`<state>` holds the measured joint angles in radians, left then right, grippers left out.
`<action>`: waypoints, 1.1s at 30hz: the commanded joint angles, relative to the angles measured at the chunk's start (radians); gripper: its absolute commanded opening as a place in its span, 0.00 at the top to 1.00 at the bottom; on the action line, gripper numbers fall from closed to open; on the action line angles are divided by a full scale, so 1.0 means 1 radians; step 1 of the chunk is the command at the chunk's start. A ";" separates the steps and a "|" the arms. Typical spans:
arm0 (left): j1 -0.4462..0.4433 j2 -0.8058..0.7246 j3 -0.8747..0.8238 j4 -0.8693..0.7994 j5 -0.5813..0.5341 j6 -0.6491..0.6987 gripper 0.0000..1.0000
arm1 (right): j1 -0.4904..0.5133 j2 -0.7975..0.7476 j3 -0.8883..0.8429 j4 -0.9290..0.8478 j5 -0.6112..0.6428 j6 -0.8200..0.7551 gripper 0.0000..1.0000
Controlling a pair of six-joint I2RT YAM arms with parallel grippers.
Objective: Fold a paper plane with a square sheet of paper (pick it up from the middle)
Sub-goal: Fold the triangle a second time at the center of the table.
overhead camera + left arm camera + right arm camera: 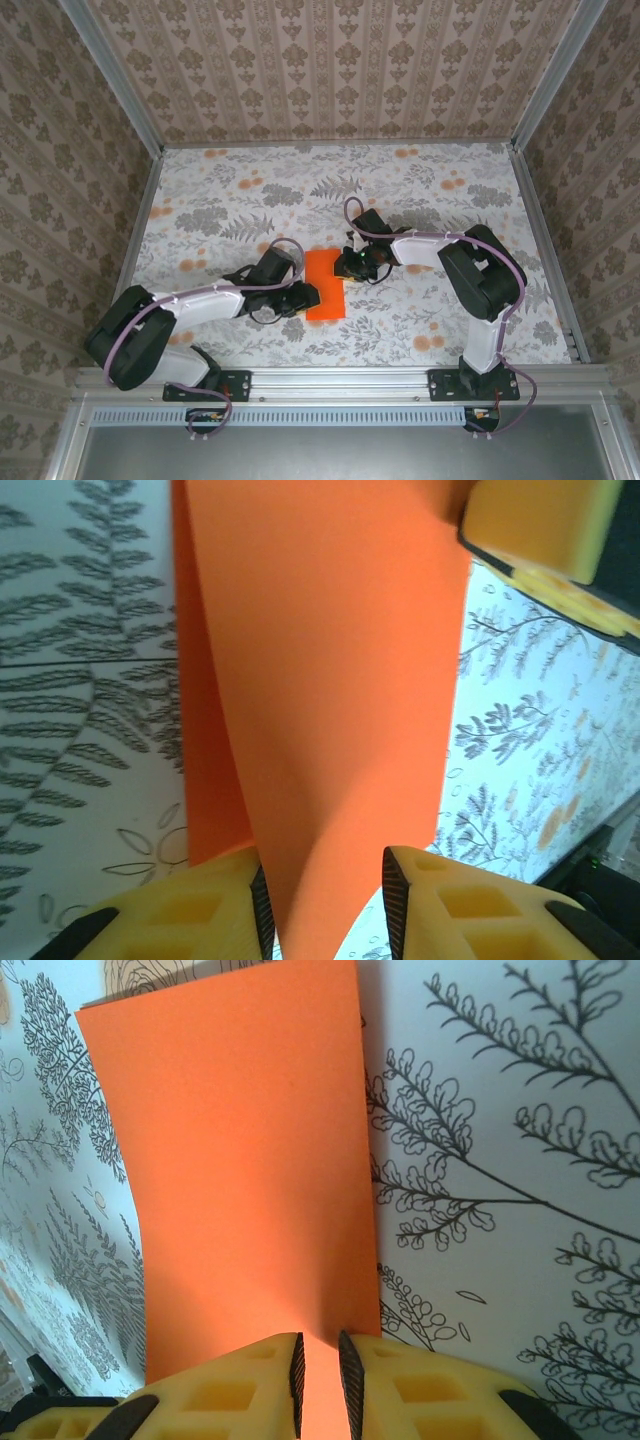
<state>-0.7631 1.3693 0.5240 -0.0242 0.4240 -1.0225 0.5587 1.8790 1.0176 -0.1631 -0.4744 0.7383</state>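
Observation:
The square sheet of paper (323, 287), bright orange, lies folded into a narrow upright rectangle at the table's middle. My left gripper (307, 296) is at its lower left edge. In the left wrist view a curled layer of the paper (320, 660) runs between the jaws of that gripper (325, 870), resting on the left pad (260, 905) with a gap to the right one. My right gripper (347, 268) sits at the paper's upper right edge. In the right wrist view its jaws (320, 1350) are nearly together, pinching the paper (250, 1160) at its edge. In the left wrist view the other arm's yellow finger (540, 520) shows at the upper right.
The table (230, 200) carries a grey fern and pale orange flower print, with patterned walls on three sides. Metal rails (540, 240) run along its sides and near edge. Both arms reach inward from the near edge, meeting at the paper.

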 commanded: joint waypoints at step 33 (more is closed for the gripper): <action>0.001 0.013 -0.013 0.128 0.096 0.007 0.57 | -0.016 0.042 -0.030 -0.079 0.058 -0.004 0.78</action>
<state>-0.7635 1.4345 0.5606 0.1444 0.5098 -1.0214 0.5488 1.8805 1.0176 -0.1650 -0.4797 0.7372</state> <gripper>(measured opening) 0.426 0.220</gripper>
